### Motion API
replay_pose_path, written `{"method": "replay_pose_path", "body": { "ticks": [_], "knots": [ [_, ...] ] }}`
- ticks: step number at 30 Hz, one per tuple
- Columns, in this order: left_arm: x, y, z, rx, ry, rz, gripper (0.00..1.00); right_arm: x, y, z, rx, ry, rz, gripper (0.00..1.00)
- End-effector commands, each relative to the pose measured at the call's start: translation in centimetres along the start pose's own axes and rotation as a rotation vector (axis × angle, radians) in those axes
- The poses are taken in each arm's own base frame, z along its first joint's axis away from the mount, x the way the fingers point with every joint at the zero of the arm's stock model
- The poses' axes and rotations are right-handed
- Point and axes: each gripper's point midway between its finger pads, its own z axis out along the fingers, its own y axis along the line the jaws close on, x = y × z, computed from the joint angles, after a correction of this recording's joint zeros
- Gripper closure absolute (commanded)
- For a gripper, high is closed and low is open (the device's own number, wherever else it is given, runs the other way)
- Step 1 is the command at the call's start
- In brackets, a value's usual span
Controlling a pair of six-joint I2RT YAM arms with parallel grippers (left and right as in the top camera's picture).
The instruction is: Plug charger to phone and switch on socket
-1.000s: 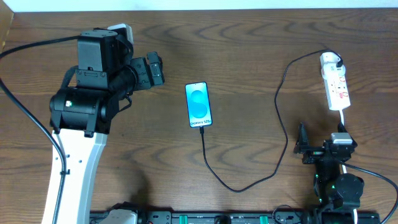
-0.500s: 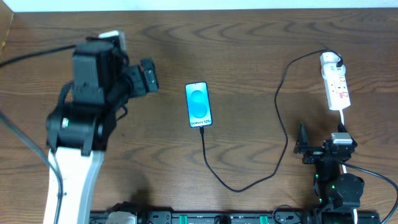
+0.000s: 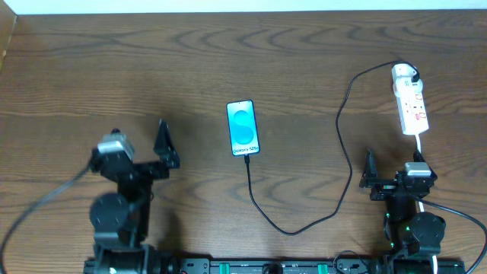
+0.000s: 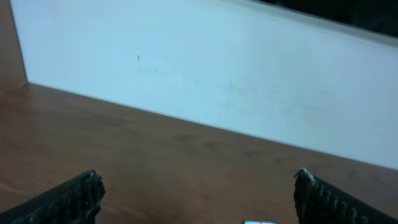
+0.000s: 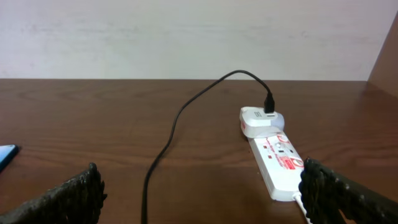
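**Charger joined, rest likely next**

Overhead: the charger point(image 3: 339, 120) is linking the phone point(image 3: 243, 128), centre, to the socket point(image 3: 412, 103), upper right.
Left wrist: the left end effector point(image 4: 198, 194) is gaping wide, idle.
Right wrist: the right end effector point(image 5: 202, 190), also wide, is facing the socket, at rest.

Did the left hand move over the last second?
Yes. The left hand pulled back toward the near edge of the table, away from the phone.

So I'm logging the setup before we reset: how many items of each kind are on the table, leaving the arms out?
phone: 1
charger: 1
socket: 1
Total: 3
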Motion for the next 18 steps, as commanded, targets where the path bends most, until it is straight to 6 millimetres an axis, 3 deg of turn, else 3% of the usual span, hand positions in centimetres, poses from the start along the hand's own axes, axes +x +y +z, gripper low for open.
{"method": "replay_pose_path", "body": {
  "ticks": [1, 9, 18],
  "knots": [
    [2.6, 1.3, -0.9, -0.019, -0.074, 0.038, 0.01, 0.0, 0.1, 0.0, -0.001, -0.001, -0.008, 0.01],
    [6.3, 3.5, -1.3, -0.083, -0.130, 0.032, 0.01, 0.0, 0.1, 0.0, -0.001, -0.001, -0.008, 0.01],
    [10.1, 4.4, -1.1, -0.105, -0.027, 0.042, 0.01, 0.0, 0.1, 0.0, -0.001, -0.001, -0.008, 0.01]
  ]
}}
